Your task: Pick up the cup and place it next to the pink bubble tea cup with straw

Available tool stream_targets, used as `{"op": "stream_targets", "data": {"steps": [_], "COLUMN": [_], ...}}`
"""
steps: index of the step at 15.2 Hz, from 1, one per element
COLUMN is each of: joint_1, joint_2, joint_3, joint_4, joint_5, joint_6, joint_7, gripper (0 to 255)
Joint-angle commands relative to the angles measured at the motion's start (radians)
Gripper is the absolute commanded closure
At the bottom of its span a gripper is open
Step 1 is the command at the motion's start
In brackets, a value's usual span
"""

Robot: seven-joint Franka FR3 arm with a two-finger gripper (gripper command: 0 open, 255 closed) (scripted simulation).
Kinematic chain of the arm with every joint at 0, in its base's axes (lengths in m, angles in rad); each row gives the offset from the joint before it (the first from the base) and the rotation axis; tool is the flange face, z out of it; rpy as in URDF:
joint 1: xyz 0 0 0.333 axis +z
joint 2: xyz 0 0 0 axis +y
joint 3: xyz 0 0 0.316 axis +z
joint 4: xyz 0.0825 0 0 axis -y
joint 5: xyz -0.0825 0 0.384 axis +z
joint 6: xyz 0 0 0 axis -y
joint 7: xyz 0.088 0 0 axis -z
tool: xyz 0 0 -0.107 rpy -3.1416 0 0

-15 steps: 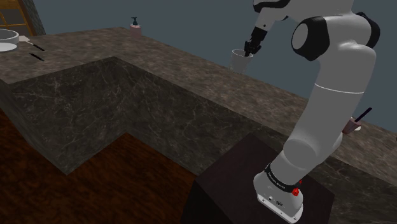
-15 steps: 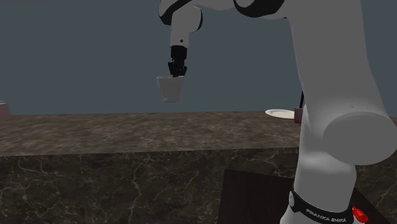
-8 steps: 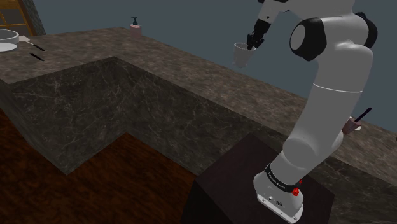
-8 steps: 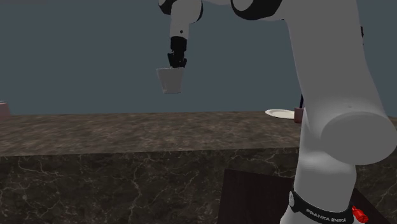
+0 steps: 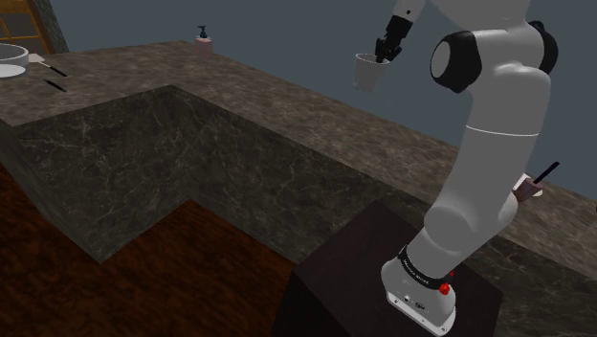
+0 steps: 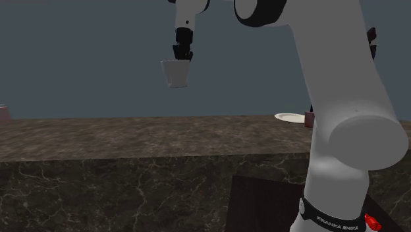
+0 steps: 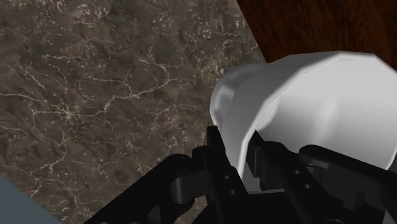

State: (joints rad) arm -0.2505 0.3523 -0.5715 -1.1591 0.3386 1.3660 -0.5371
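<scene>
A plain white cup (image 5: 367, 70) hangs in the air well above the dark marble counter (image 5: 239, 91), gripped by its rim. My black gripper (image 5: 386, 48) is shut on the cup's wall, one finger inside and one outside, as the wrist view shows on the cup (image 7: 305, 102) with the gripper (image 7: 245, 162). From the second exterior view the cup (image 6: 175, 73) dangles below the gripper (image 6: 182, 54). The pink bubble tea cup with its dark straw (image 5: 528, 189) stands on the counter, half hidden behind the arm at the shoulder view's right; a pink cup (image 6: 309, 117) also peeks out beside the arm.
A white plate (image 6: 290, 117) lies on the counter near the arm. A soap dispenser (image 5: 203, 36) stands at the far corner, and a white bowl (image 5: 13, 59) with dark utensils at the shoulder view's left. The counter wraps around a brown wooden floor (image 5: 143, 287). My stand (image 5: 383, 287) is a dark box.
The gripper has lifted the cup higher above the counter and carried it slightly toward the shoulder view's right. The grip on the rim is unchanged.
</scene>
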Motion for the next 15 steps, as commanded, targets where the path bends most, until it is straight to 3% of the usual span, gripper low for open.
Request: {"op": "stream_targets", "data": {"steps": [1,7,15], "joint_1": [-0.007,0.0,-0.043], "joint_2": [0.005,-0.168,-0.33], "joint_3": [0.0,-0.044,-0.099], "joint_4": [0.028,-0.198,-0.372], "joint_5": [0.004,-0.092,-0.198], "joint_6": [-0.023,0.036,0.06], "joint_7": [0.002,-0.086,-0.204], "gripper": [255,255,255]}}
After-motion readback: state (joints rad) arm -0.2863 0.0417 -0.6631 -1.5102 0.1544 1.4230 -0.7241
